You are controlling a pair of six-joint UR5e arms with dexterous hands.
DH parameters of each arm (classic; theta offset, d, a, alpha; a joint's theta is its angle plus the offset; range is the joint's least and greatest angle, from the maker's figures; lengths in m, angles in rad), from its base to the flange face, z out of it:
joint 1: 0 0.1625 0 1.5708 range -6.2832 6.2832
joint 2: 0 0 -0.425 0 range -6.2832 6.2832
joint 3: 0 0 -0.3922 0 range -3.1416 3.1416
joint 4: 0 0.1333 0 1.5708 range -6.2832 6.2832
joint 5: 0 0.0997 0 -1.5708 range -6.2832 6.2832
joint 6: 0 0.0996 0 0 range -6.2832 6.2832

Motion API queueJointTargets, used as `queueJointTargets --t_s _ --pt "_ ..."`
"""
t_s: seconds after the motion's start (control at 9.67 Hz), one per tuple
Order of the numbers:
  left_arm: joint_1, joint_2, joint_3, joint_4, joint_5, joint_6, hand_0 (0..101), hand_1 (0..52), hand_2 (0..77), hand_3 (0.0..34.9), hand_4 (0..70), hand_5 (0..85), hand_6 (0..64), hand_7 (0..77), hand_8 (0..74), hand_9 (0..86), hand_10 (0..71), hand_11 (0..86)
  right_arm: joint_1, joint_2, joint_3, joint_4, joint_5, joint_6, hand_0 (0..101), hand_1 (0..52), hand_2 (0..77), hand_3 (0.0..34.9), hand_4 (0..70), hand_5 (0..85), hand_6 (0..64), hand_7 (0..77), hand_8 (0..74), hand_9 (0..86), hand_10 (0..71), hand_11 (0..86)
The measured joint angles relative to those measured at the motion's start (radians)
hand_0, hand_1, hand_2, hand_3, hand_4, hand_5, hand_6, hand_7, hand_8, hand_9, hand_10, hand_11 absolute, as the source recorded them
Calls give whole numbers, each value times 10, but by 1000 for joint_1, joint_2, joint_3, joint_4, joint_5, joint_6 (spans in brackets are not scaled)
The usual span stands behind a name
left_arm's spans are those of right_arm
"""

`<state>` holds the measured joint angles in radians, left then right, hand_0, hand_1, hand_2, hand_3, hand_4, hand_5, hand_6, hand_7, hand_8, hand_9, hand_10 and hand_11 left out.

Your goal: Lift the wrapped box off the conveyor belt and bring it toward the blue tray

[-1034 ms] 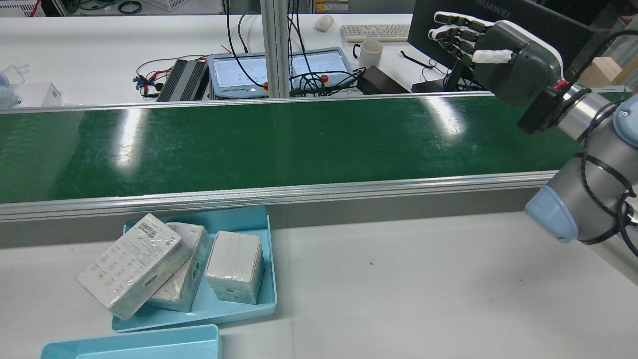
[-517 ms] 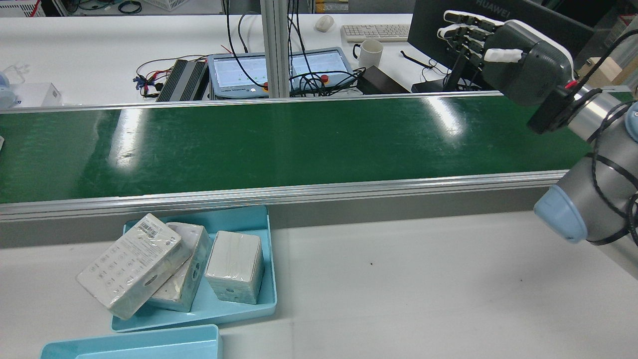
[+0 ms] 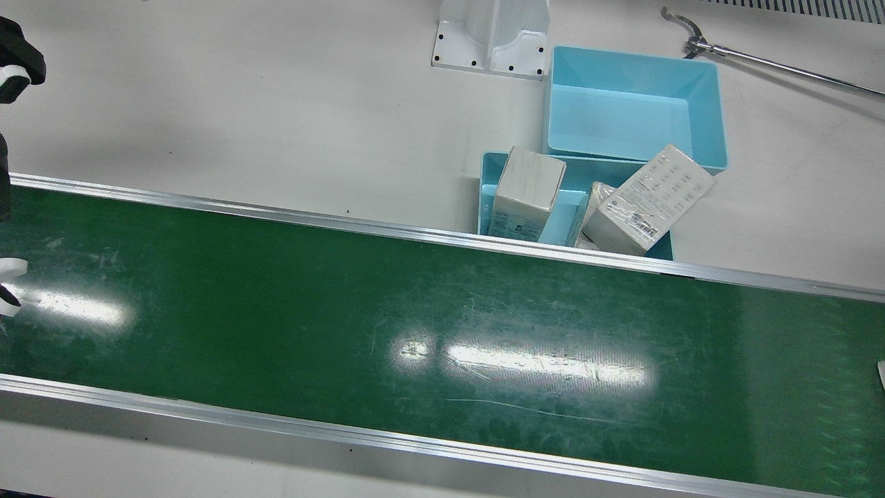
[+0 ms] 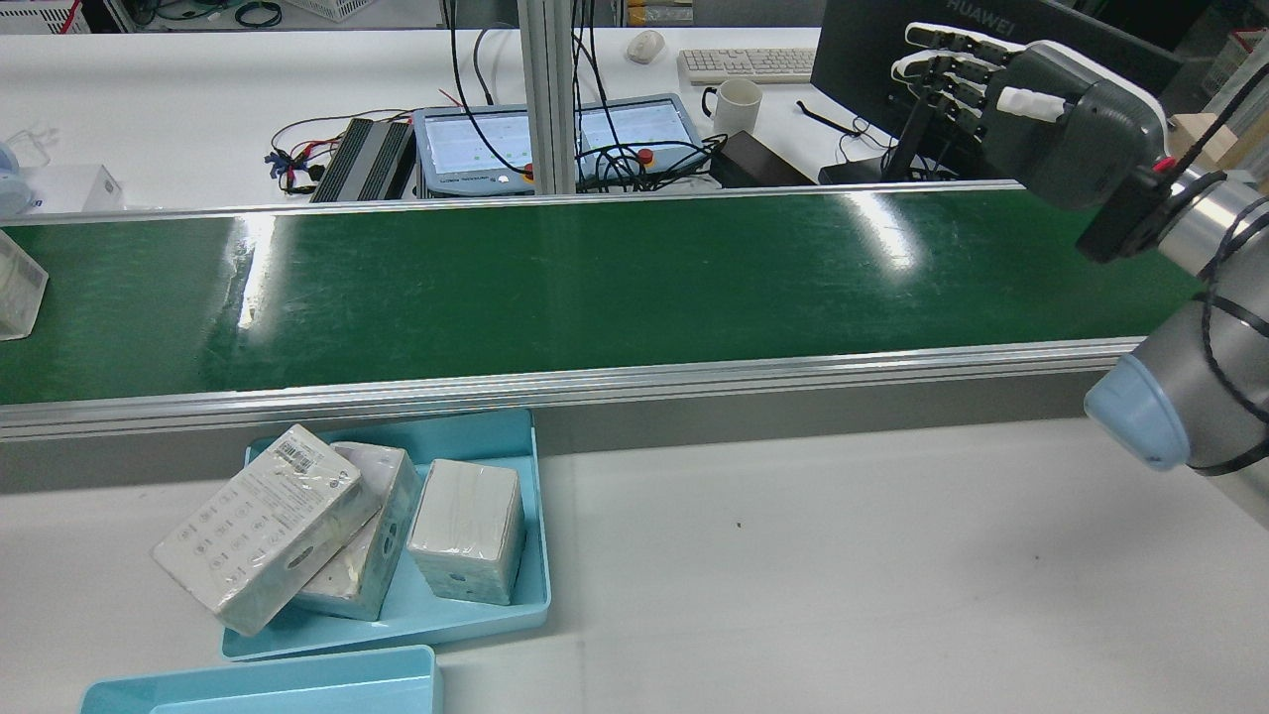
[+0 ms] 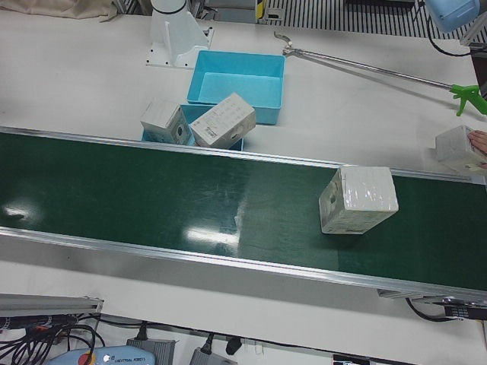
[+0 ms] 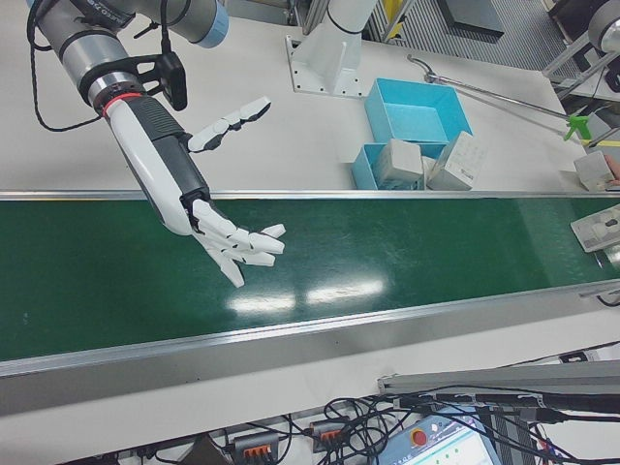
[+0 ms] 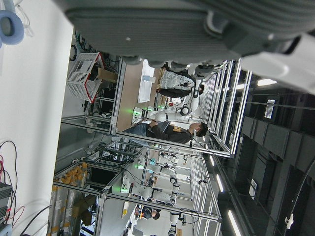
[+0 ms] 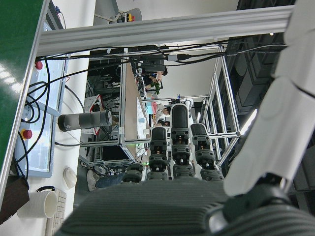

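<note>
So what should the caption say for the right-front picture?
Open right hand waits above the green conveyor belt as a wrapped box approaches.

The rear view looks forward and down from high behind me across the conveyor belt (image 4: 595,278). The front view faces me from opposite, almost straight down, close on the belt (image 3: 415,325). The left-front view covers the half before my left arm; the right-front view covers the half before my right arm. All four share the blue tray (image 4: 516,605) (image 3: 567,200) (image 5: 228,144) (image 6: 363,167). My hand views lie sideways, looking out past each palm.
</note>
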<state>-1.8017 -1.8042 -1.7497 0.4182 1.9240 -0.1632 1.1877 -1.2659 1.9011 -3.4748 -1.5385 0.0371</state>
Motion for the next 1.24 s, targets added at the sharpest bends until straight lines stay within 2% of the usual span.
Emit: queueJointTargets --t_s 0.21,0.83,1.03,1.24 --pt "0 0 0 0 0 0 0 0 11 0 5 11 5 5 5 0 5 5 7 -3 -13 1 -5 10 407 54 44 0 169 131 153 311 158 196 44 60" --pt "0 0 0 0 0 0 0 0 5 0 5 11 0 5 5 0 0 5 12 1 -17 6 -18 12 413 54 65 0 191 142 169 333 169 218 44 60" --pt "0 0 0 0 0 0 0 0 11 0 0 11 5 5 5 0 5 5 2 3 -18 6 -17 9 424 65 93 0 196 142 169 338 131 218 33 60" --pt "0 0 0 0 0 0 0 0 5 0 0 11 5 5 5 0 5 5 -23 12 -15 6 -16 -4 436 65 98 0 196 142 164 338 158 218 33 60"
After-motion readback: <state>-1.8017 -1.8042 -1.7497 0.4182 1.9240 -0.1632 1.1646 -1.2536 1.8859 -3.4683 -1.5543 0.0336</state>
